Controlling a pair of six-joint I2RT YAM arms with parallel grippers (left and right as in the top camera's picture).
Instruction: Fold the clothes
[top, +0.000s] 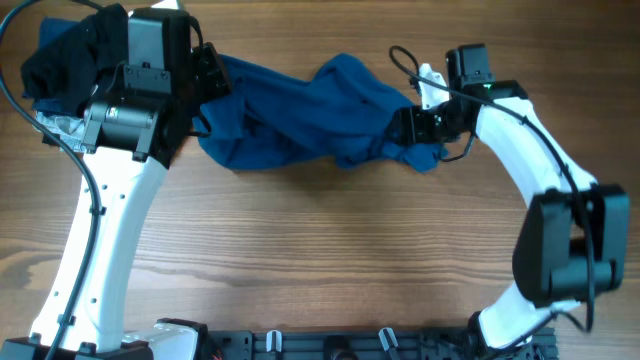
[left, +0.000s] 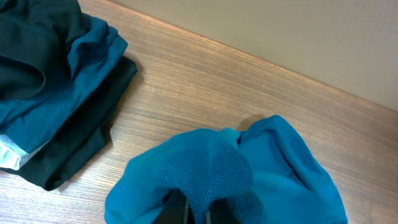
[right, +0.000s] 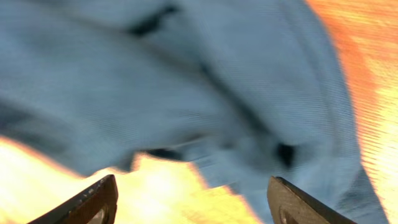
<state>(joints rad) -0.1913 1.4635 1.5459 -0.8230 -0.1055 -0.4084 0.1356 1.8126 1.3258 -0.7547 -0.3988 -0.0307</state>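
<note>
Since the broad brown wooden worktop (top: 330, 250) looks smooth, the crumpled blue knit garment (top: 300, 115) strung between the two end effectors may slide as one lump instead of spreading flat. It lies bunched in thick ridges, so a fold made now would probably trap wrinkles. Off to the left of the left end effector sits a heap of dark and teal clothes (top: 55, 60). A tug that way risks dragging blue fabric into the heap or toppling it. The left end effector (left: 198, 211) is pinched tight on a bunched fold of the garment, perhaps several layers at once. The right end effector (right: 193, 190) gapes wide with nothing between its fingers and the garment's edge just ahead. That view is blurred, and a hasty close could miss the hem.
</note>
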